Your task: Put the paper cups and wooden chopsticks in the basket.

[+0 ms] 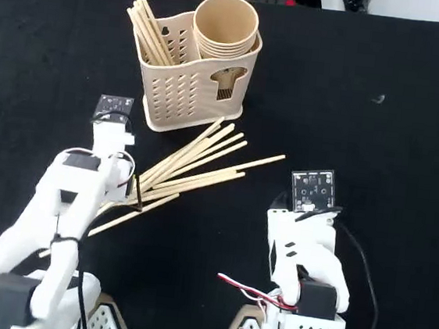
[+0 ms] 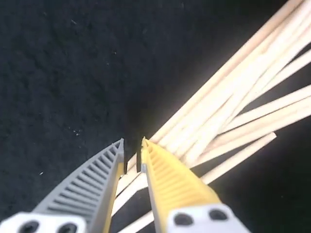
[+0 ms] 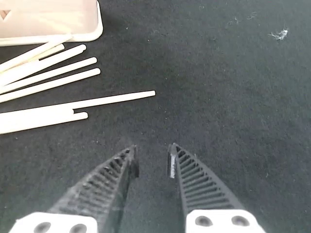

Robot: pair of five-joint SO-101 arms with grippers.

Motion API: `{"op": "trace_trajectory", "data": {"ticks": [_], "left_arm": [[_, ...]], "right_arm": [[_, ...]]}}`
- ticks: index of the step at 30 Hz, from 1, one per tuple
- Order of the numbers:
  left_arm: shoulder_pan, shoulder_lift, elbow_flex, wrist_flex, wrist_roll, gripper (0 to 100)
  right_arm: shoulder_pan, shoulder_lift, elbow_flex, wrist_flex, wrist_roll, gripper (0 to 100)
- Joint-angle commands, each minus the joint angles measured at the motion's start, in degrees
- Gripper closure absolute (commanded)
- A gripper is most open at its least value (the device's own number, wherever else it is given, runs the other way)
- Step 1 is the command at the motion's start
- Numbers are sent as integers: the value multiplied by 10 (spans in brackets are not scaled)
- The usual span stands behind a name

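Pinching the loose chopsticks [image 1: 195, 170] so near one end is the main risk. L gripper [image 2: 132, 143] sits at the fan's 8 o'clock end, fingers drawn almost together w/ a thin gap, over the sticks but holding none. The rest of the fan spreads toward 2 o'clock on the black table [image 1: 378, 150].

What could go wrong, as I judge it:
- A grip here would be far off the sticks' middle, so on a lift the long free end would prob droop or pivot, and a smooth round stick could slide out.
- Sticks overlap each other near the pinch, so neighbours may get dragged, rolled or flicked out of reach.
- Basket [image 1: 183, 98] stands at 12 o'clock, w/ the fan's tips just beside its base. A swinging stick could knock the wall or snag the chopsticks in the basket [image 1: 149, 27] leaning out at its 10 o'clock side. Paper cups [image 1: 226, 24] are stacked in its 2 o'clock compartment, so a hard bump risks tipping everything.
- R gripper [image 3: 151, 150] hangs over bare table approx 4 o'clock of the fan, fingers apart, holding nothing. Stick ends lie near it, so a swung stick might strike it.
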Motion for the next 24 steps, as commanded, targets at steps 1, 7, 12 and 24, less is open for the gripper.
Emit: {"op": "trace_trajectory", "data": {"ticks": [1, 7, 12, 24], "left_arm": [[-23, -51, -3, -7, -2, 930], [-63, -142, -3, -1, 0, 930], [-129, -246, 18, 13, 0, 887], [-237, -266, 121, -49, 150, 802]], "right_arm": [[-4, -38, -5, -9, 6, 883], [-3, -37, -34, 7, 6, 881], [-6, -37, -129, 69, 51, 881], [-128, -19, -261, 79, 137, 823]]}}
